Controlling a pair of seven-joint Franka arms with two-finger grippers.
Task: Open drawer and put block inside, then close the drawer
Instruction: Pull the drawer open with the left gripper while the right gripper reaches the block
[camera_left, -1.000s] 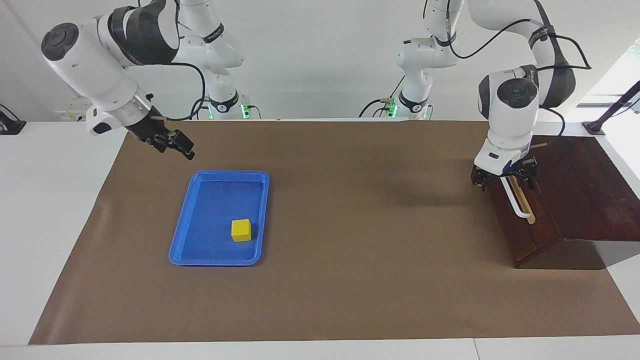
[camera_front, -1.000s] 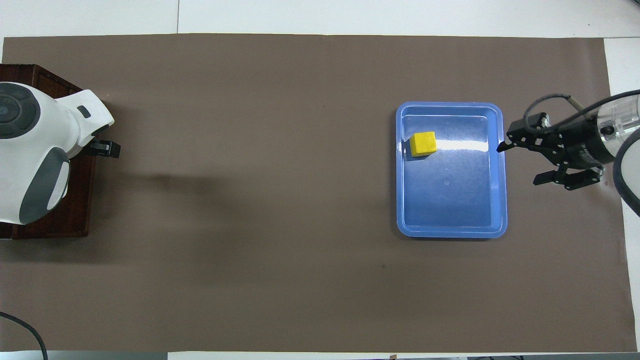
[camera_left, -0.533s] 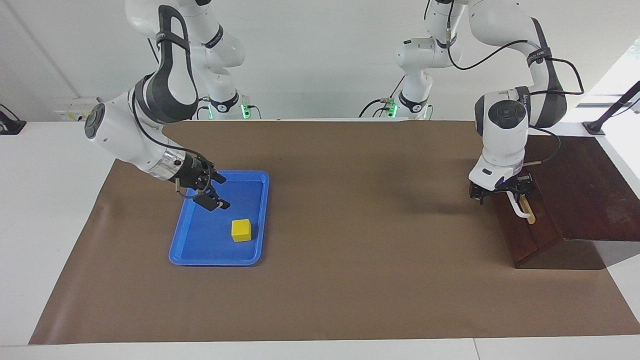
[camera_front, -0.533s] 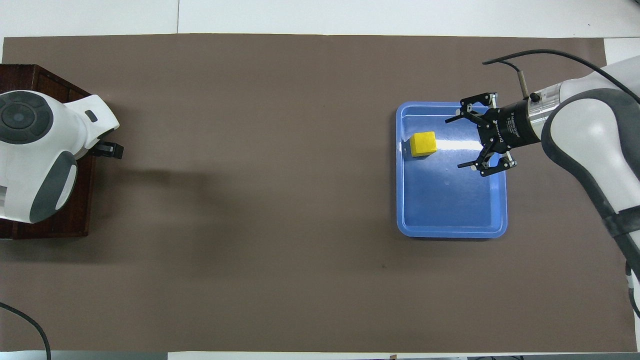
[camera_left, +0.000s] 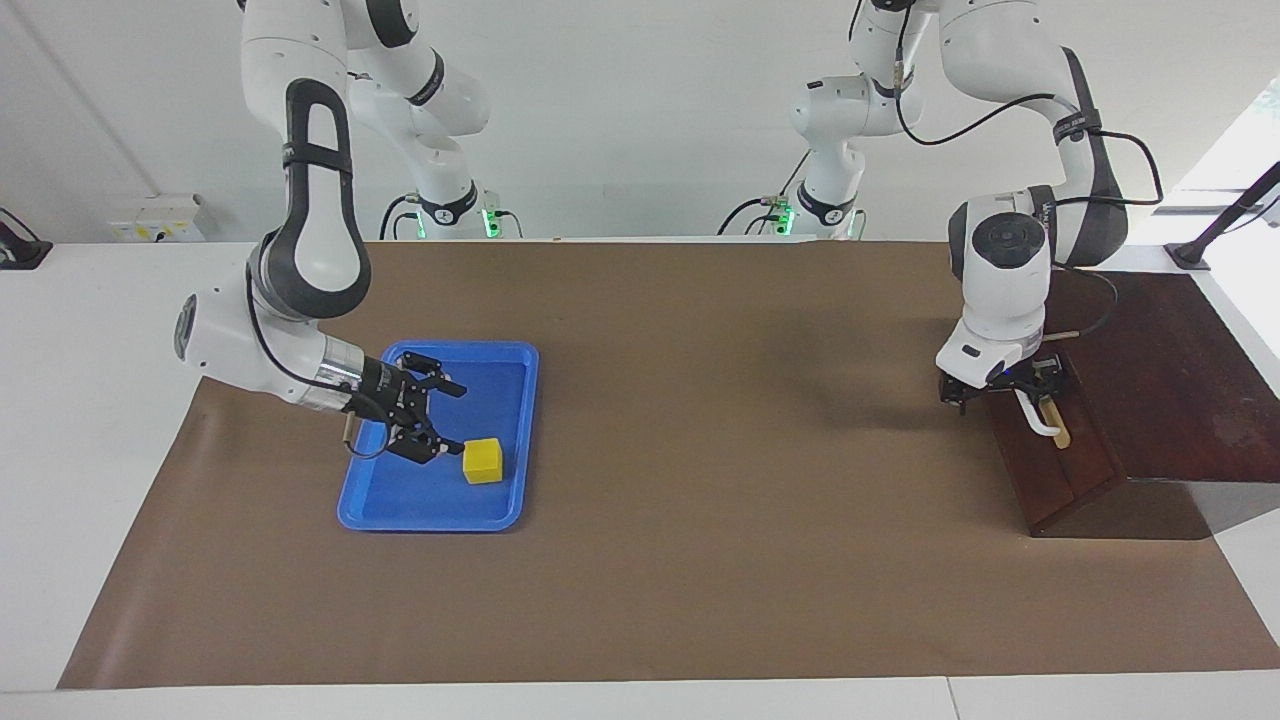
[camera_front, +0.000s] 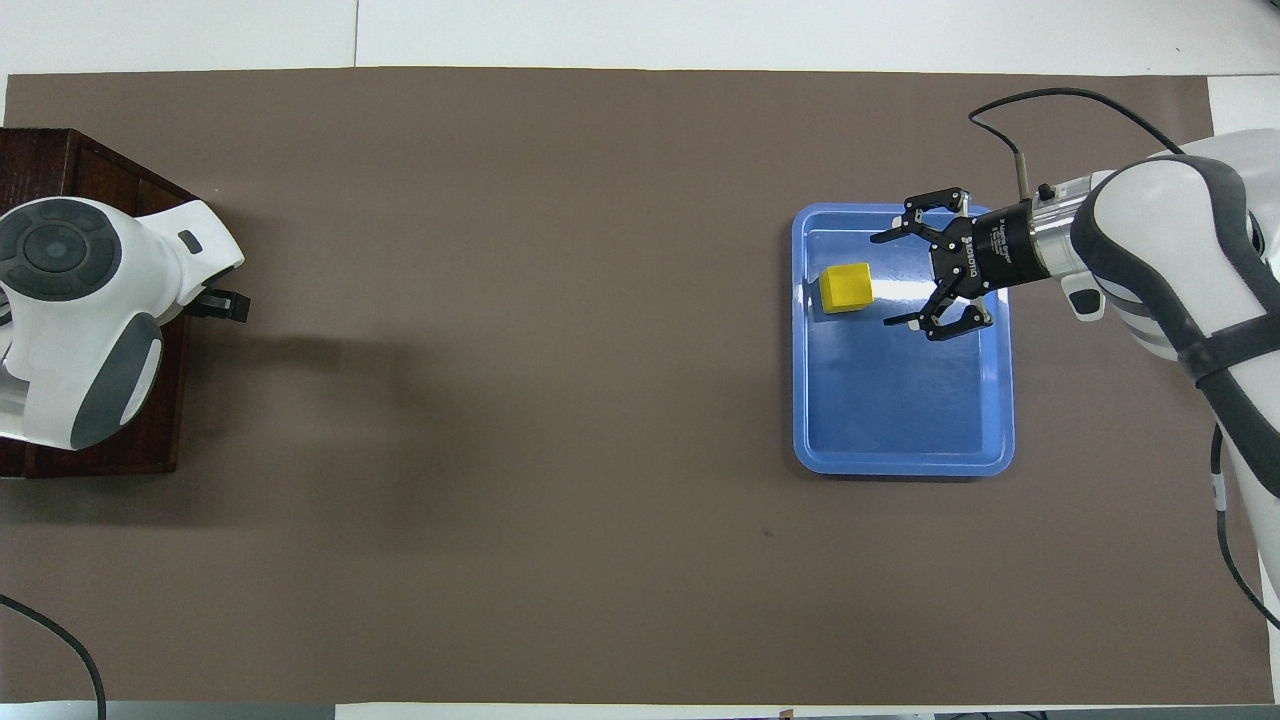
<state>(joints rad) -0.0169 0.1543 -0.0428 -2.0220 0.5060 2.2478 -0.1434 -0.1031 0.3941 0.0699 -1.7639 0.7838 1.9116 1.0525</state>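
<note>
A brown paper sheet (camera_left: 700, 560) covers most of the white table (camera_left: 90, 420), with a plain white wall (camera_left: 620, 110) at the robots' end of the room. At the left arm's end of the table stands the dark wooden drawer (camera_left: 1070, 470), shut, its front sloping and facing along the table toward the right arm's end; its white bar handle (camera_left: 1040, 420) runs lengthwise from nearer the robots to farther from them. The left gripper (camera_left: 1000, 385) sits right at the nearer end of that handle, fingers spread wide, nothing clamped between them. Toward the right arm's end lies a blue tray (camera_front: 990, 420), its long axis running away from the robots, holding only the yellow block (camera_front: 846, 287), which rests in its farther half. The right gripper (camera_front: 898, 277) hangs well above the tray, jaws wide and empty, pointing at the cube without touching it.
</note>
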